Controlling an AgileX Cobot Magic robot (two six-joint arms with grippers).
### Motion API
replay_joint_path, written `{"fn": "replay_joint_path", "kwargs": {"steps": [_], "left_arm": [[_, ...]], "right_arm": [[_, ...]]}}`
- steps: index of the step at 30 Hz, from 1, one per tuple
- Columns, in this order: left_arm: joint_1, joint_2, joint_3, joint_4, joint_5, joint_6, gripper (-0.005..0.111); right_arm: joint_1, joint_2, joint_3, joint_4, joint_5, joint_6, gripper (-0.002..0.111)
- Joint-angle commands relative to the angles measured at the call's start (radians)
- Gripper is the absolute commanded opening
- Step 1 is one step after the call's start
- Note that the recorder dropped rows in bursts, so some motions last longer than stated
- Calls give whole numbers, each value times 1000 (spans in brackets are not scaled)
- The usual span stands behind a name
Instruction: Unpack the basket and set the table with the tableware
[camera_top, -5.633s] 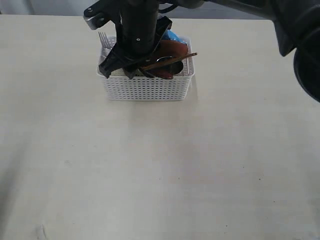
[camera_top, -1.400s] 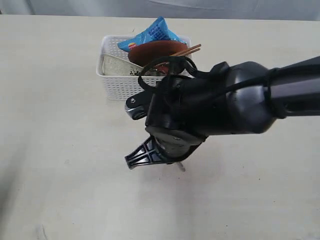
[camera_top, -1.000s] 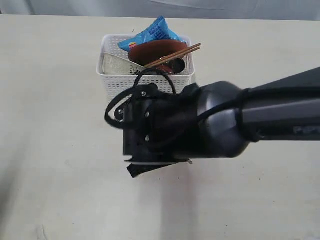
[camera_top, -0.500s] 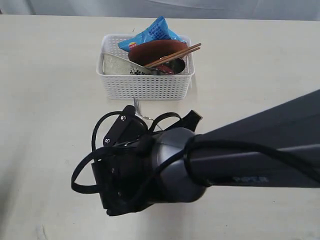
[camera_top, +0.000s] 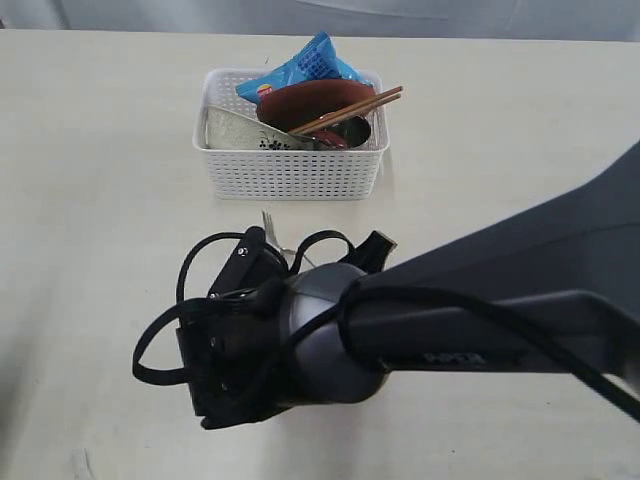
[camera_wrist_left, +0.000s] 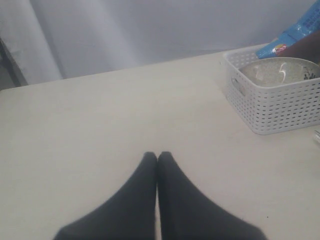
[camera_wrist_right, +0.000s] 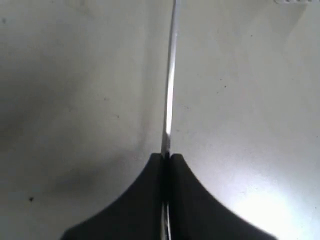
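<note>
Pale tabletop (camera_top: 90, 200) is seen all round; nearest, the right gripper (camera_wrist_right: 167, 156) is clamped on a thin steel utensil (camera_wrist_right: 170, 75), the left gripper (camera_wrist_left: 157, 155) is pressed shut on nothing, and the white basket (camera_top: 290, 175) is parked further back with bowl (camera_top: 235, 130), chopsticks (camera_top: 350, 108) and chip bag (camera_top: 310, 62) inside

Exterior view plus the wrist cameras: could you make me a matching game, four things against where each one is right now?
1 white lattice plastic basket
2 blue chip bag
3 wooden chopsticks
4 thin steel utensil

a clamped in the right gripper
b standing on the beige table
c poking up out of the basket
d slanting across the basket's top

Pairs: 1-b, 2-c, 3-d, 4-a.
</note>
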Motion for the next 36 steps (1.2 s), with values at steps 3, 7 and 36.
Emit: {"fn": "replay_joint_path", "kwargs": {"steps": [3,7,36], "left_arm": [[-5,-4,2,6,-11,-1,0],[-5,-4,2,6,-11,-1,0],[-5,-4,2,6,-11,-1,0]], "right_arm": [[0,1,-34,29,3,-62,6],[0,3,-34,29,7,-76,31],[-349,-100,-313,602,-72,-652,36]]}}
